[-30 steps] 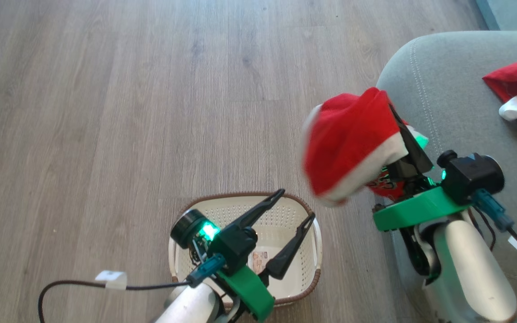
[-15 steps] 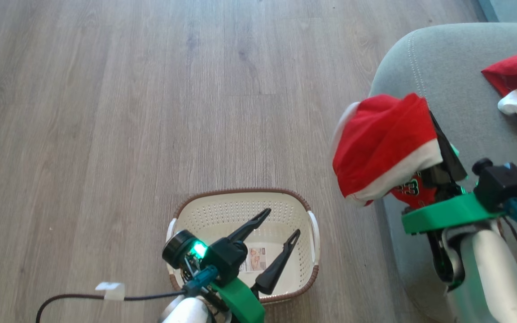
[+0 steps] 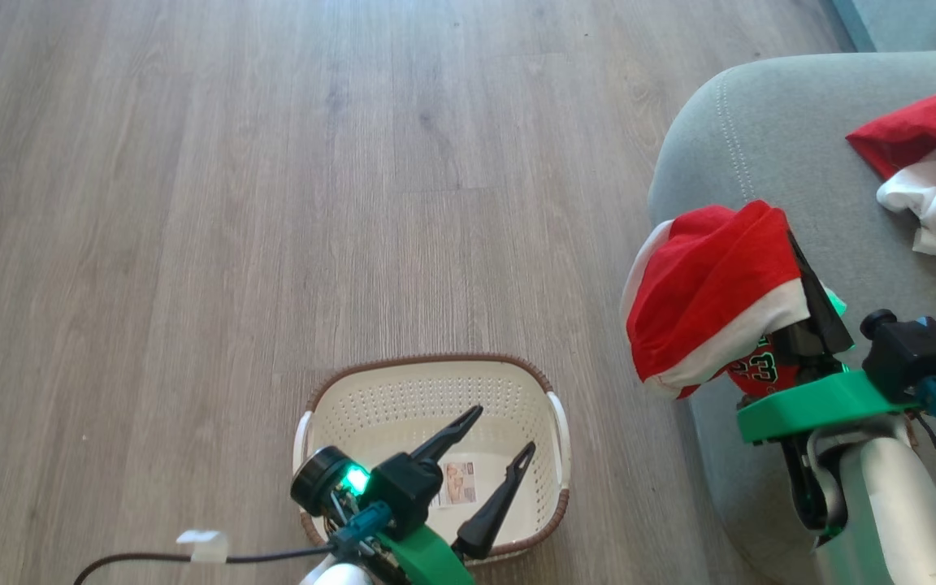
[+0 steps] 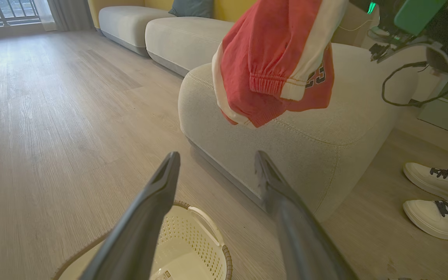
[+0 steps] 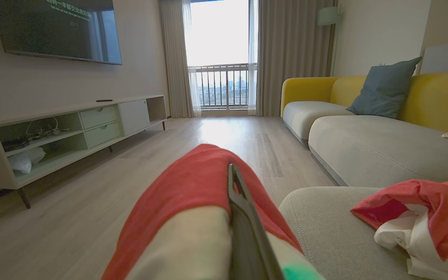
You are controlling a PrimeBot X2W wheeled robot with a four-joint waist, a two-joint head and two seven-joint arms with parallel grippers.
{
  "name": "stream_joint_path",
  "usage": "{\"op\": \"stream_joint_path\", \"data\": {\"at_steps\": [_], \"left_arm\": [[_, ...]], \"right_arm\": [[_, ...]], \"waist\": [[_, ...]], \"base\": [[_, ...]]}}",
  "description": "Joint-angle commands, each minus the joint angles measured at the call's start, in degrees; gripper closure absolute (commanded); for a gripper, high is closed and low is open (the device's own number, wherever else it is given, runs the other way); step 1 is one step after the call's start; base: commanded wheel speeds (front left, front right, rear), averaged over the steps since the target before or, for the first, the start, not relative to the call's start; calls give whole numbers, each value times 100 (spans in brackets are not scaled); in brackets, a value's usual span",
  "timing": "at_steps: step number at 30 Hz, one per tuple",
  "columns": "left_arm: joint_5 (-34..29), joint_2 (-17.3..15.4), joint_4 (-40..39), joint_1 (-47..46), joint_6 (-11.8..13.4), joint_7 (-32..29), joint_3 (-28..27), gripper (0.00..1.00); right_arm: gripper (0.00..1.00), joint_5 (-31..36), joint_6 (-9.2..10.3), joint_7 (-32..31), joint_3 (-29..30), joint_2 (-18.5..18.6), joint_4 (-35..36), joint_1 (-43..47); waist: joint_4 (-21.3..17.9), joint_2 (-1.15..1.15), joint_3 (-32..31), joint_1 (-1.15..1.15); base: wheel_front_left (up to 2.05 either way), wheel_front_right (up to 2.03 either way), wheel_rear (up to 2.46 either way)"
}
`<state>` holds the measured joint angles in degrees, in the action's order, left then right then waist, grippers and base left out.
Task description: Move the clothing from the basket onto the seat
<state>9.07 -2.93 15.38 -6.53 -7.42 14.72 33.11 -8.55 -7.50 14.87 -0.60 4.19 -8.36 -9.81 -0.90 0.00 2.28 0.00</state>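
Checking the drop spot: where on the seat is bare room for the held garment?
The seat is bare from its stitched corner to the lying garment, just beyond the held garment. Crowded only around that lying garment, at the head view's right edge.

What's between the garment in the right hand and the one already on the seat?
Just bare seat between the held garment and the lying garment, per head and right wrist views.
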Motion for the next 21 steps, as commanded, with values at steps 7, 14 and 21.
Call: {"op": "stream_joint_path", "data": {"at_steps": [7, 14, 21], "left_arm": [[-17, 3, -205, -103, -6, 28, -247, 0], [-65, 4, -270, -129, -6, 28, -284, 0], [-101, 4, -300, -223, -6, 28, -264, 0]], "right_arm": [[100, 45, 1, 13, -116, 19, 181, -104], [100, 62, 1, 13, 22, 41, 289, -208], [100, 79, 1, 13, 100, 42, 373, -273]], "waist": [[-119, 0, -20, 0], [-392, 0, 147, 0], [-877, 0, 288, 0]], "base": [[0, 0, 0], [0, 0, 0], [0, 0, 0]]}}
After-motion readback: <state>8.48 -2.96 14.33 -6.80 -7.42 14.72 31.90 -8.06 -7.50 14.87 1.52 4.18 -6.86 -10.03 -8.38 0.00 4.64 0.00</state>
